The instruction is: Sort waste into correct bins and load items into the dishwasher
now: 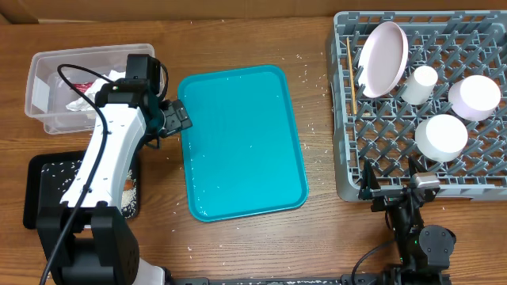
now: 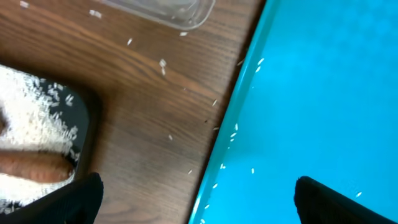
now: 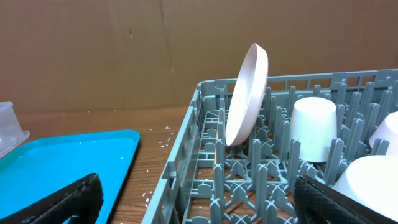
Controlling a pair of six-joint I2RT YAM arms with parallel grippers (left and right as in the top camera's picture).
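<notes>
Well, I judge sorting nearly done. Clear tub [image 1: 38, 99] holds napkin [image 1: 79, 101]; black tray [image 1: 33, 194] holds rice [image 2: 31, 118], sausage stick [image 2: 31, 167]. Left jaws wide, empty, over teal tray [image 1: 238, 134] edge; stray grains [image 2: 235, 129] there need fine pinch next. Dish rack [image 1: 344, 119] carries plate [image 1: 383, 57], cup [image 1: 420, 83], bowls [image 1: 441, 136]. Right jaws wide, empty, at rack's near wall.

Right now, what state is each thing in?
Plate, on edge in the rack.
Cup, inverted in rack.
Two bowls, inverted in rack.
Teal tray, bare but for rice grains.
Clear tub, holding napkin.
Black tray, holding rice pile.
Left end effector, open.
Right end effector, open.
</notes>
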